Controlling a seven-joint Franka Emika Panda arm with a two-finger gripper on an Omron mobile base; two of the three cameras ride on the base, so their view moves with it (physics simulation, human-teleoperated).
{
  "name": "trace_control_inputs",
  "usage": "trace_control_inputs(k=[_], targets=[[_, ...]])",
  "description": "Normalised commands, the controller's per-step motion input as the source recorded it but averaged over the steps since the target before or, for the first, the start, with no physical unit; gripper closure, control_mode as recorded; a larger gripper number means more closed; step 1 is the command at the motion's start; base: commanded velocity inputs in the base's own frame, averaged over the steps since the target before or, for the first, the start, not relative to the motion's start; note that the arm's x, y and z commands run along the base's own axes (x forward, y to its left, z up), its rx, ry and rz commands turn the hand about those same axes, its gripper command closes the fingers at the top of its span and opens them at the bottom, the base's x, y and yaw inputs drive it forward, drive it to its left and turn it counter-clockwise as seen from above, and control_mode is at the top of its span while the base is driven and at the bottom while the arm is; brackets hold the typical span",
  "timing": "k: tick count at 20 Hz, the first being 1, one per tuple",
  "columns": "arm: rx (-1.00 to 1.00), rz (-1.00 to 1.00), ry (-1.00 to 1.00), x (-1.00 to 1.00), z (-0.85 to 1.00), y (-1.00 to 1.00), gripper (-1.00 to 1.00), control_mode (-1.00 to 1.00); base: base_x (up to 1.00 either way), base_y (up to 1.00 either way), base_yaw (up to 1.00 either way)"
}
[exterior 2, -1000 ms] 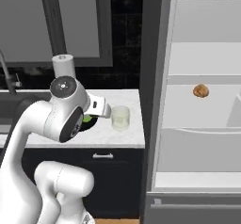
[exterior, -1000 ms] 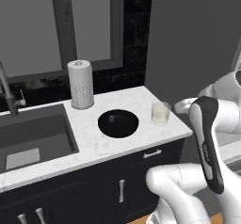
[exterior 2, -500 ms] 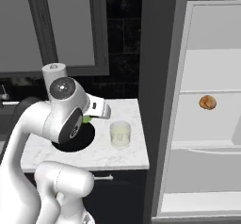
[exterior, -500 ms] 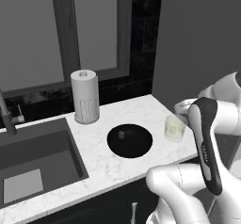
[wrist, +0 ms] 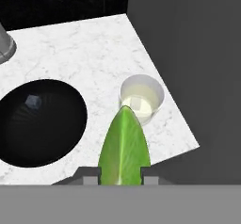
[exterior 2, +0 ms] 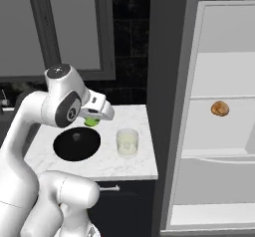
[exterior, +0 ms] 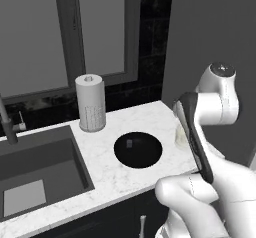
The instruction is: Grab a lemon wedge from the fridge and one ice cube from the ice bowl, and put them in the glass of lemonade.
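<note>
Your hand (wrist: 121, 180) is clamped nearly shut on the lemon wedge (wrist: 124, 148), which sticks out green-yellow between the two finger tips. Over the last second the base has driven closer to the table (wrist: 94, 53): the whole scene has shifted and grown in both base views, and the grip has tightened slightly, so the wedge is secure.

In the hand view the glass of lemonade (wrist: 141, 98) sits just ahead of the wedge's tip, below the hand. The ice bowl (wrist: 40, 122) lies to the glass's left in that view, with the ice cube (wrist: 32, 101) resting inside it. From the right base view the hand (exterior 2: 92, 119) hangs above the table between the bowl and the glass (exterior 2: 127, 142), not yet over the glass. The fridge (exterior 2: 219, 131) stands open off to the side.

You probably need to carry the wedge over the rim before releasing; the ice cube remains to be fetched afterwards.
</note>
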Motion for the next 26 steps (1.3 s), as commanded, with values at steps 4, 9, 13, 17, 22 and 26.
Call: trace_control_inputs(k=[4, 9, 13, 17, 22, 26], targets=[[-0.2, -0.14, 0.11, 0.75, -0.78, -0.03, 1.0, -1.0, 0.0, 0.0, 0.0], [-0.02, -0.1, 0.1, 0.99, -0.67, -0.32, 1.0, -1.0, 0.0, 0.0, 0.0], [0.14, -0.09, 0.21, 1.0, -0.16, -0.56, 1.0, -1.0, 0.0, 0.0, 0.0], [0.1, -0.02, 0.31, 0.67, -0.09, -0.44, 1.0, -1.0, 0.0, 0.0, 0.0], [0.01, 0.0, 0.09, 0.04, -0.16, -0.14, 1.0, -1.0, 0.0, 0.0, 0.0], [0.0, 0.0, 0.01, 0.0, -0.3, 0.0, 1.0, -1.0, 0.0, 0.0, 0.0]])
